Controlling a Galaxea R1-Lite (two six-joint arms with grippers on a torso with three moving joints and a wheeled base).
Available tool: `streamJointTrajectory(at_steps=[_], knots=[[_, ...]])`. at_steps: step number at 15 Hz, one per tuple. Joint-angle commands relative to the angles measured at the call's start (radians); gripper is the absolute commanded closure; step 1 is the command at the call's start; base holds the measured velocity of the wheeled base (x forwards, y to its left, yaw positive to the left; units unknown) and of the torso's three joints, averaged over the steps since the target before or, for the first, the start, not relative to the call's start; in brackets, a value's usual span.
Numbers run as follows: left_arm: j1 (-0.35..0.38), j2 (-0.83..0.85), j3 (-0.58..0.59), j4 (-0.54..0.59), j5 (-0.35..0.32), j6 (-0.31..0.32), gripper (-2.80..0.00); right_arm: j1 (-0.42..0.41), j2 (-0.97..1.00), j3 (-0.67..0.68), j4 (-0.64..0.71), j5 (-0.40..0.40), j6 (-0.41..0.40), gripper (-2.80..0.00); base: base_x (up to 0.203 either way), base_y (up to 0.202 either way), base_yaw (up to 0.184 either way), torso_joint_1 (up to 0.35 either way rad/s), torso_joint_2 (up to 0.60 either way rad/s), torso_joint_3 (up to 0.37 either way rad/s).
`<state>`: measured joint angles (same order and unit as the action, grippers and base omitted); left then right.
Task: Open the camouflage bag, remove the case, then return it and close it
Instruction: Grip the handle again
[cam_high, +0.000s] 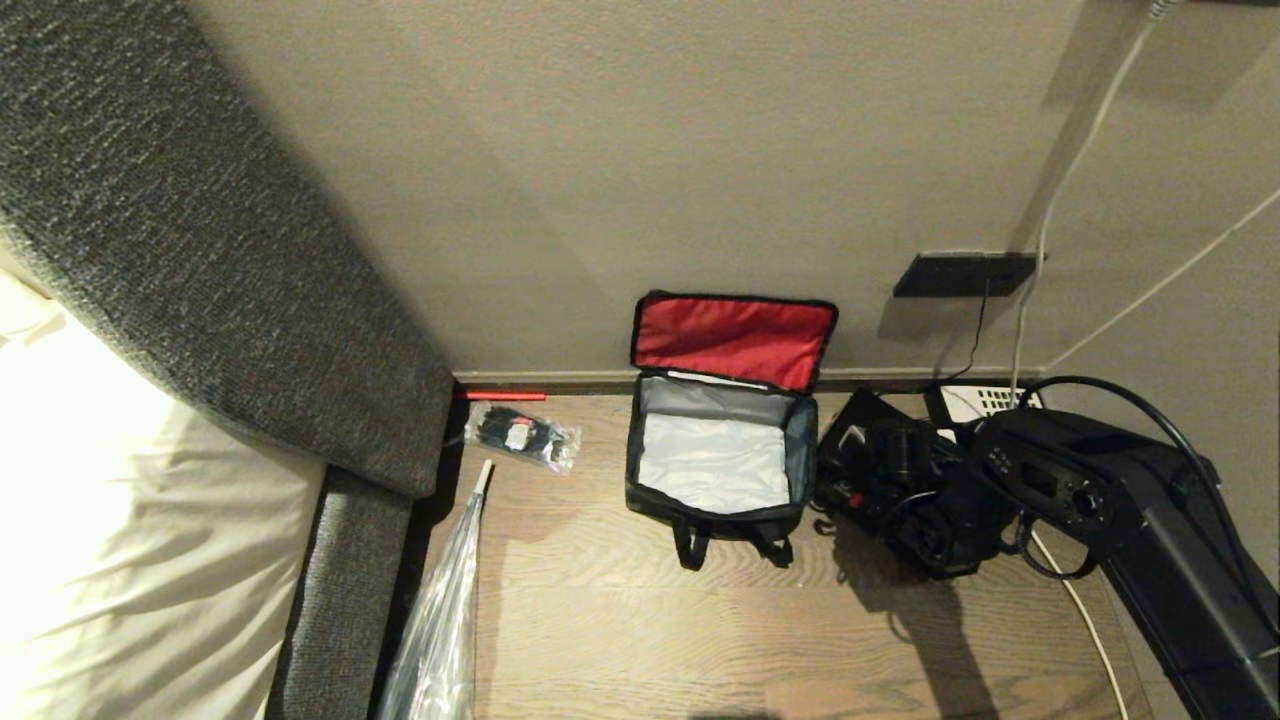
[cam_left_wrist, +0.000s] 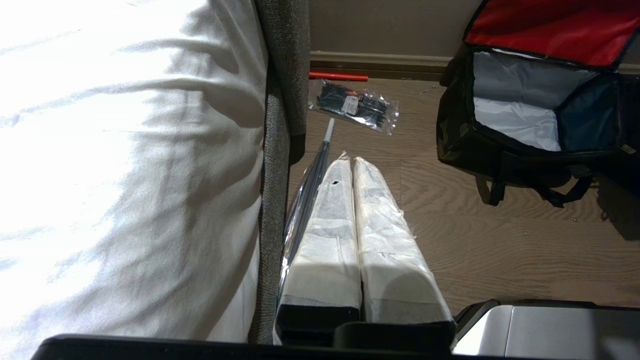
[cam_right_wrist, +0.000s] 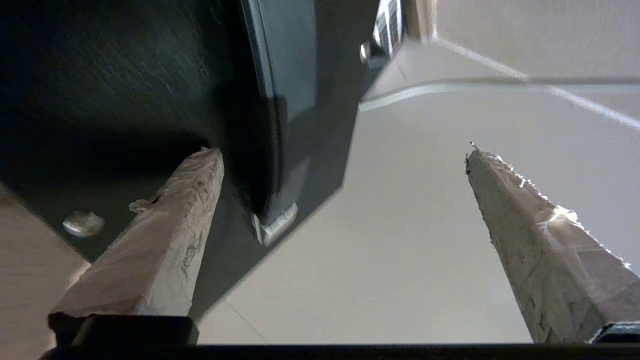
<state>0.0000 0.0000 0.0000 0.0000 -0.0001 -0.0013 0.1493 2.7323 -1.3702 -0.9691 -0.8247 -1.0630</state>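
Head view: the boxy camouflage bag (cam_high: 715, 470) with black sides and straps stands on the wooden floor (cam_high: 620, 620) against the beige wall (cam_high: 640, 150), lid thrown back to show its red lining, its pale grey-silver inside bare. The plain black rectangular case (cam_high: 862, 462) lies on the floor just beside the bag, on the robot's right. The right arm (cam_high: 1130, 510) reaches in low from the right, its wrist bent toward the case. In the right wrist view, the right gripper (cam_right_wrist: 345, 155) has its tape-wrapped fingers (cam_right_wrist: 165, 220) spread wide, holding nothing; one fingertip lies close against a black surface. Left wrist view: the left gripper (cam_left_wrist: 352, 162) hangs beside the white-sheeted bed (cam_left_wrist: 125, 165), fingers pressed together and empty, pointing toward a clear packet of black items (cam_left_wrist: 355, 105).
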Motion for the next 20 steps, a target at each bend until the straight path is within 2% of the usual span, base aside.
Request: streamJointTrajectory(at_steps=[1,6,12,20], knots=[[0.0,0.0,0.0,0.0,0.0,0.0,0.0,0.0,0.025,-0.033,-0.004,0.001,-0.005,-2.8,0.0,0.0,0.0,0.0,0.0,0.0],[0.0,0.0,0.0,0.0,0.0,0.0,0.0,-0.023,0.064,-0.067,-0.015,0.036,-0.012,-2.8,0.0,0.0,0.0,0.0,0.0,0.0],[0.0,0.0,0.0,0.0,0.0,0.0,0.0,-0.056,0.087,-0.146,-0.025,0.037,-0.02,-2.8,0.0,0.0,0.0,0.0,0.0,0.0],[0.0,0.0,0.0,0.0,0.0,0.0,0.0,-0.059,0.101,-0.17,-0.065,0.039,-0.023,-2.8,0.0,0.0,0.0,0.0,0.0,0.0]])
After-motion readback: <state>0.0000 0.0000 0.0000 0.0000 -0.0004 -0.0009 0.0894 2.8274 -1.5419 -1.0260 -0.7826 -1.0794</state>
